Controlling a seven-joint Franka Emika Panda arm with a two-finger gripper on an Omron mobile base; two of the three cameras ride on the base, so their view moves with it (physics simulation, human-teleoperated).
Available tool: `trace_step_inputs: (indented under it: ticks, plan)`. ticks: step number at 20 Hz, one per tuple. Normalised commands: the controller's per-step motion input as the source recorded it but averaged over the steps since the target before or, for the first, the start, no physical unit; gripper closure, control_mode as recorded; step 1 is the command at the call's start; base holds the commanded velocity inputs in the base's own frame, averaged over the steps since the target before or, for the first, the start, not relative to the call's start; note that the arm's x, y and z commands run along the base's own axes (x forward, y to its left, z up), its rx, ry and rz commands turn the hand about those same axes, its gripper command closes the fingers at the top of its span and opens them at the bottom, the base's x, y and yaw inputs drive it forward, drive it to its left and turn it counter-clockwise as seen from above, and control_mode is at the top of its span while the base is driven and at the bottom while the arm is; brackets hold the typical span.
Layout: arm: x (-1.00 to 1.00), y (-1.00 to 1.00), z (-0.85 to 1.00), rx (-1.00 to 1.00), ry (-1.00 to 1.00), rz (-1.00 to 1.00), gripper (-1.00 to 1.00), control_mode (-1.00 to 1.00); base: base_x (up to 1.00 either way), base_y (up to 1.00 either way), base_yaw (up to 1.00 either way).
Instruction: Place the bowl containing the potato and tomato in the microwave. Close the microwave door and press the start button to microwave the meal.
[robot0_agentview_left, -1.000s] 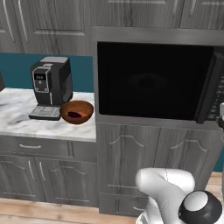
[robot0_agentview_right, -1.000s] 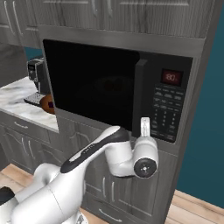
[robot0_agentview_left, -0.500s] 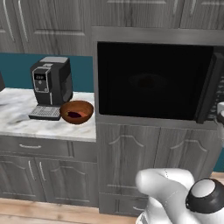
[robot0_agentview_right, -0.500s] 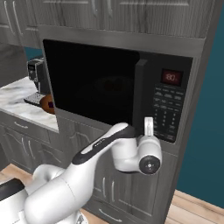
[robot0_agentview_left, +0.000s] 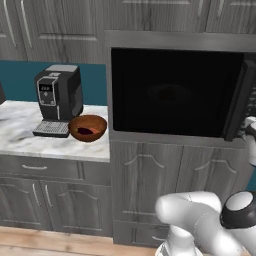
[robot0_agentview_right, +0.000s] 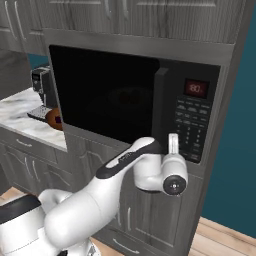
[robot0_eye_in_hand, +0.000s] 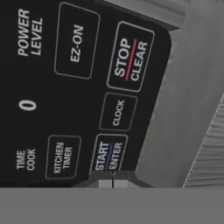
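The microwave door (robot0_agentview_right: 107, 97) is shut; the end effector (robot0_eye_in_hand: 113, 180), fingers closed and empty, sits at the START/ENTER button (robot0_eye_in_hand: 109, 156). Pressing well likely calls for a straight, centred push, clear of the CLOCK button (robot0_eye_in_hand: 118, 112).

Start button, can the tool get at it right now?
Probably yes. The shut tool sits right at the START/ENTER button on the microwave panel, door closed, nothing between them.

Closed pincer (robot0_eye_in_hand: 113, 180) right at start button (robot0_eye_in_hand: 108, 156), nothing between.
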Motion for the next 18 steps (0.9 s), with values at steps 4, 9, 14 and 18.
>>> trace_step_inputs:
  ticks: [4,9,14,18]
  plan:
    - [0.22,-0.16,-0.12,0.02,0.00,0.00,1.00,-1.00,0.00,0.00,0.00]
    - [0.25,-0.15,-0.09,0.01,-0.02,0.00,1.00,-1.00,0.00,0.00,0.00]
    - [0.29,-0.08,-0.11,0.00,-0.02,0.00,1.00,-1.00,0.00,0.00,0.00]
    - [0.42,0.00,-0.01,0.00,-0.03,-0.13,1.00,-1.00,0.00,0.00,0.00]
